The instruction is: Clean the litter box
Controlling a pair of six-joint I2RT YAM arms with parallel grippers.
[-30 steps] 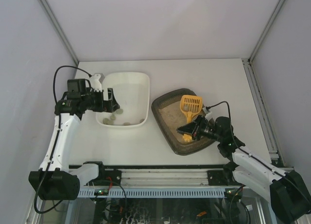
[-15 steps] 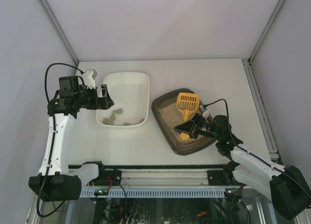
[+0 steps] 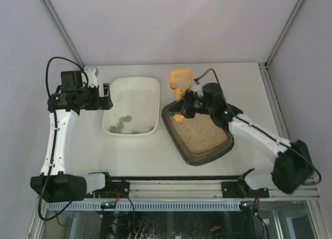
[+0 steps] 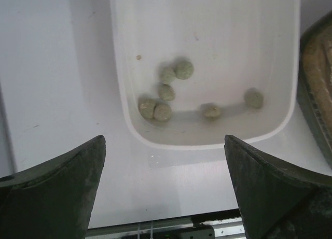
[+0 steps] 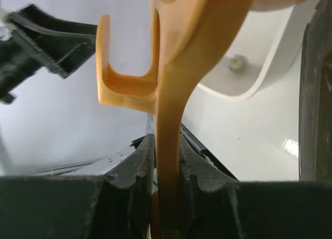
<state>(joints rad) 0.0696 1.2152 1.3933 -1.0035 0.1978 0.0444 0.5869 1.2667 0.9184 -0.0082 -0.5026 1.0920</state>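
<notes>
The litter box (image 3: pixel 174 138), a dark tray of beige sandy litter, lies right of centre; its rim (image 4: pixel 313 94) shows at the edge of the left wrist view. My right gripper (image 3: pixel 184 108) (image 5: pixel 167 161) hovers over the box's far left corner, shut on the handle of an orange scoop (image 3: pixel 180 79) (image 5: pixel 174 68) whose head is raised toward the back. My left gripper (image 3: pixel 104 96) (image 4: pixel 164 139) hangs wide open and holds nothing, just left of the white tub.
The white tub (image 3: pixel 132 134) (image 4: pixel 120 68) sits left of the litter box and holds several grey-green clumps (image 3: pixel 121 125) (image 4: pixel 166 91). Its corner (image 5: pixel 264 57) shows beyond the scoop. Walls enclose the table on three sides.
My right arm lifted the scoop out of the litter and swung it to the box's far left corner, near the tub. My left gripper drew back left, away from the tub.
</notes>
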